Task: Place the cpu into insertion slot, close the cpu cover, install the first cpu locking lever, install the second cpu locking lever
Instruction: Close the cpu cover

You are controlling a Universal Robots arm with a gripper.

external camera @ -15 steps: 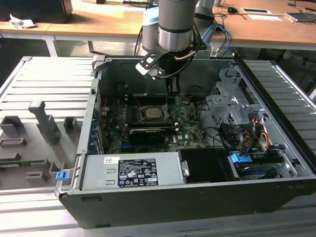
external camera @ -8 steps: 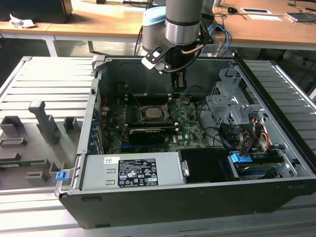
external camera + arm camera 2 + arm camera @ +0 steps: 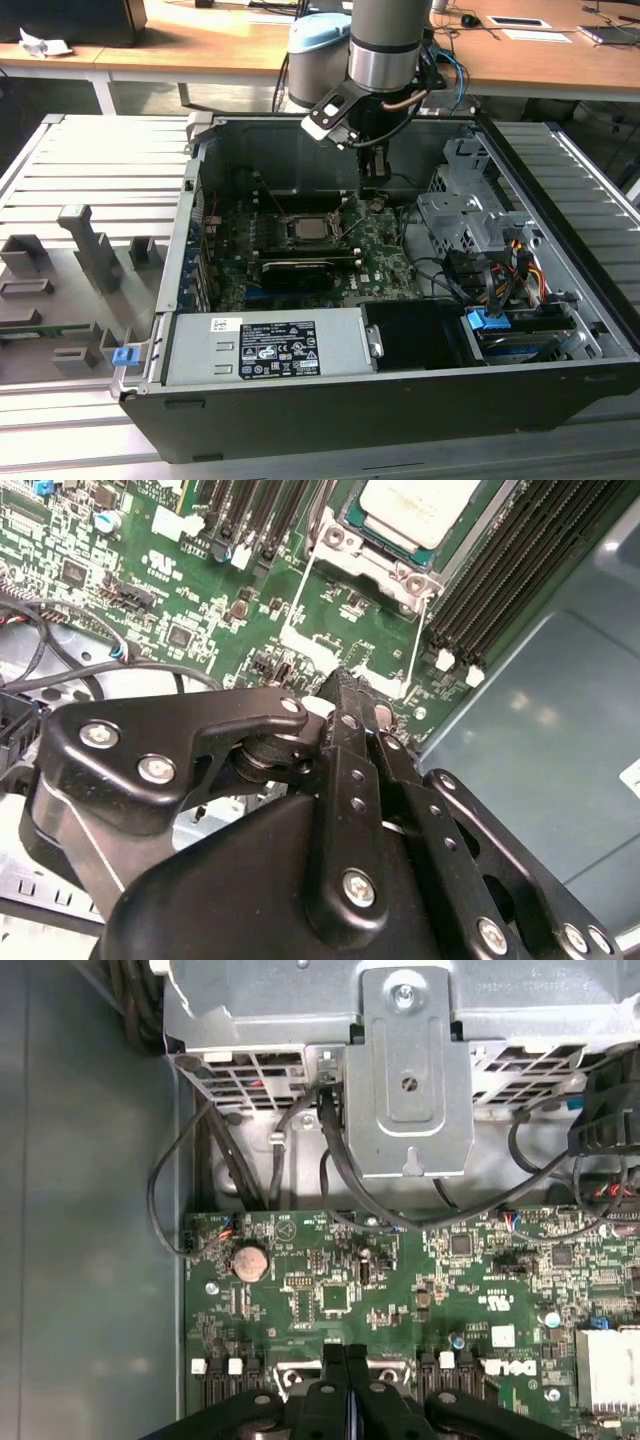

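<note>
At the exterior view's left, grey fixtures [image 3: 90,250] and a blue clip [image 3: 123,355] are noted on the ribbed desk [image 3: 60,160], well apart from the work. Inside the open computer case [image 3: 400,420], a white printed label [image 3: 265,350] is carried on the power supply [image 3: 340,345]. Its symbols and text are too small to be read.

Further right, the cpu [image 3: 313,228] is found seated in the insertion slot [image 3: 340,232] on the motherboard [image 3: 385,255], so the first step is judged done. In the second wrist view the cpu cover [image 3: 350,548] is seen standing open beside the chip, and closure is judged incomplete. The state of the two locking levers cannot be determined, so both are treated as outstanding.

The claw [image 3: 375,200] is held just beside the socket, towards the exterior view's right. In both wrist views its jaws are seen pressed together with nothing visible between them, the tips low over the board. White lettering [image 3: 510,1368] is printed on the motherboard and is not transcribed. At the far right, a drive cage [image 3: 455,215] is recorded.
</note>
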